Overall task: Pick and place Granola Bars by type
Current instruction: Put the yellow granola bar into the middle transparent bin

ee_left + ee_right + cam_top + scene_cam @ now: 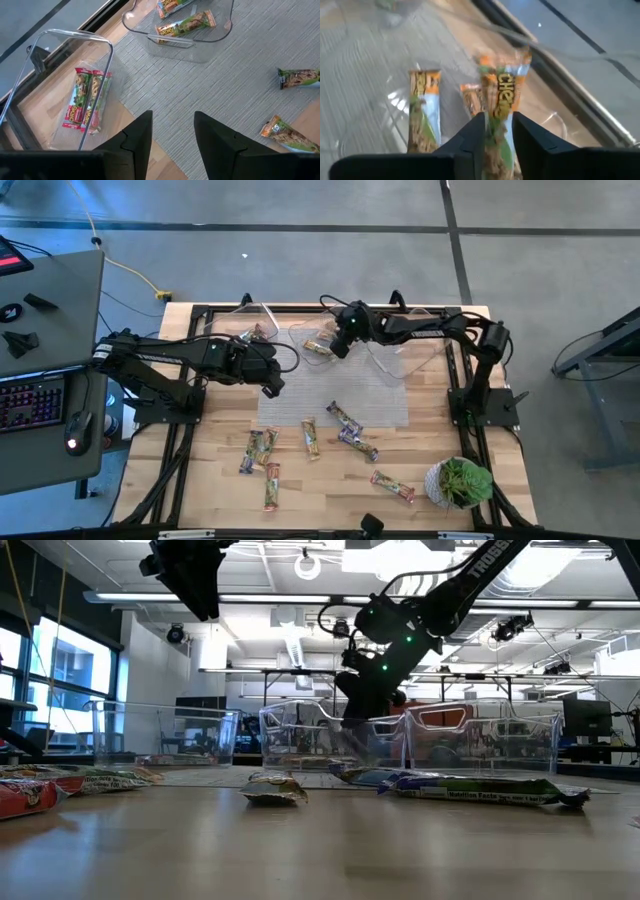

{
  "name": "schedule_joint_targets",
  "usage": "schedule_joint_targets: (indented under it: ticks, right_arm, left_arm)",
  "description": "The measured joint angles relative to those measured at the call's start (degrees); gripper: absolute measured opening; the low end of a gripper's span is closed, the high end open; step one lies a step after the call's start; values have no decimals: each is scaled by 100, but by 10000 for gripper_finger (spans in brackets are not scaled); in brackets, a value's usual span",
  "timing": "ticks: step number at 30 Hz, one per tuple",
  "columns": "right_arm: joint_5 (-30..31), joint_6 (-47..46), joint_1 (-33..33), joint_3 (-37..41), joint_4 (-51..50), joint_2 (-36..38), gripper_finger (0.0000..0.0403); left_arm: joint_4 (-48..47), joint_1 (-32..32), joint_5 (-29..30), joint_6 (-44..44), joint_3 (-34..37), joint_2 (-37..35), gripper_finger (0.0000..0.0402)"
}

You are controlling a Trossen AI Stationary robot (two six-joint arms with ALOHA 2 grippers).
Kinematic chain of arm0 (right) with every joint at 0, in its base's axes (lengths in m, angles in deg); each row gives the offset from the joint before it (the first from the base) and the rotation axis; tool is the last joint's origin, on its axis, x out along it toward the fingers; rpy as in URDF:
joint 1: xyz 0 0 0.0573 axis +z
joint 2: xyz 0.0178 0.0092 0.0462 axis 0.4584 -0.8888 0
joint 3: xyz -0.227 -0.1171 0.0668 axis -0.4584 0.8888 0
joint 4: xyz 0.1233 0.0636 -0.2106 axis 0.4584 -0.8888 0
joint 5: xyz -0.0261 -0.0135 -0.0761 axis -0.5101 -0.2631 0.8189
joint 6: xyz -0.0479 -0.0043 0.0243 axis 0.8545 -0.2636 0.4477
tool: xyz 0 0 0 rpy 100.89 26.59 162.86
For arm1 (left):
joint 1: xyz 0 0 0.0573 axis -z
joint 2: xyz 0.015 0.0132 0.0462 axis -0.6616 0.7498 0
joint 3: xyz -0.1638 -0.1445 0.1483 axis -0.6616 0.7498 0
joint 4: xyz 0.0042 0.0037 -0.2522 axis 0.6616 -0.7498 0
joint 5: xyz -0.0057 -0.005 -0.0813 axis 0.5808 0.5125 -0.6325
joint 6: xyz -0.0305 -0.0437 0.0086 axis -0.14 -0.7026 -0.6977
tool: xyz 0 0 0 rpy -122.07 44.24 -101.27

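Overhead, the right gripper (pixel 340 345) hangs over the middle clear tub (pixel 395 100) at twelve o'clock, fingers pinching an orange-ended granola bar (pixel 501 100) — the left gripper (pixel 272 388) hovers open at nine o'clock — loose bars (pixel 312 438) lie toward six.

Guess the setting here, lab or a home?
Most likely a robotics lab or workshop: concrete floor, a desk with keyboard beside the rig, and exposed ceiling ducts with workbenches behind the table.
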Motion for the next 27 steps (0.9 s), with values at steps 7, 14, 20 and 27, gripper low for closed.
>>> schedule_joint_targets:
  ticks: [7, 14, 20, 27]
  right_arm:
    - [-159, 178, 42, 0, 121, -42, 118]
    - [-1254, 186, 626, -96, 53, 713, 118]
    - [-2333, 502, 1729, -92, -238, 908, 119]
    - [-2389, 1082, 2960, -87, 6, 405, 120]
  left_arm:
    - [1, 1, 2, 0, 0, 0, 140]
    - [4, -1, -11, -2, 0, 0, 140]
    - [4, -1, -22, 0, 0, 0, 140]
    - [5, -1, -100, 0, 0, 0, 140]
